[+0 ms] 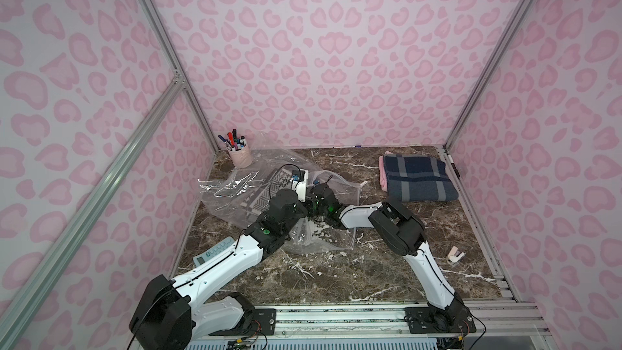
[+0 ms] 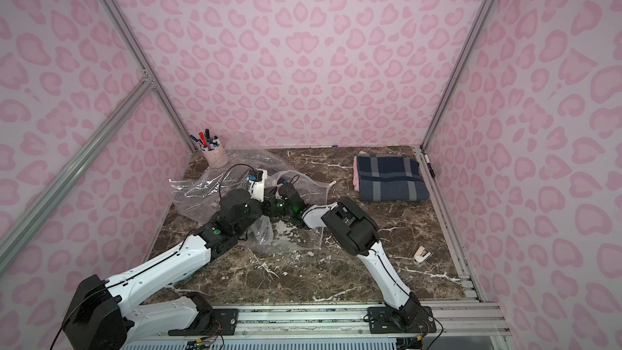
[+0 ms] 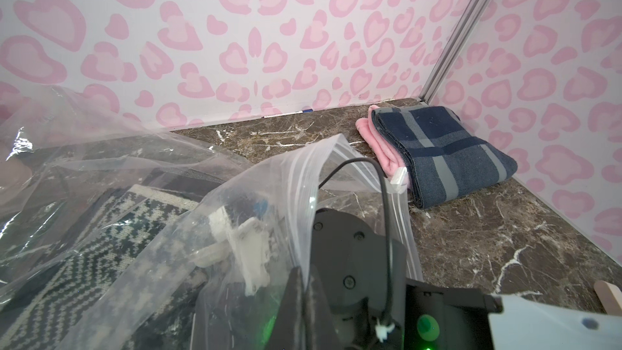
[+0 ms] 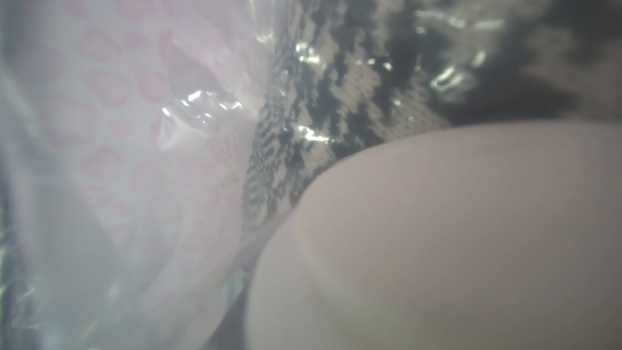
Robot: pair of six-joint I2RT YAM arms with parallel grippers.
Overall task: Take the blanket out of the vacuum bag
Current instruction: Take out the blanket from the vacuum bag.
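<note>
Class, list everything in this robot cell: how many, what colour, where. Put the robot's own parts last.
vacuum bag: one, clear, left of table middle.
patterned blanket: one, black and white, inside the bag.
plaid blanket: one, navy and grey, far right corner.
pink cloth: one, pink, at the plaid blanket's edge.
pen cup: one, pale pink, far left corner.
keypad device: one, pale blue, near left edge.
small piece: one, beige, near right.
table: one, brown marble, under everything.
left gripper: one, black, shut on the vacuum bag's edge.
right gripper: one, black, inside the bag, jaws unclear.
</note>
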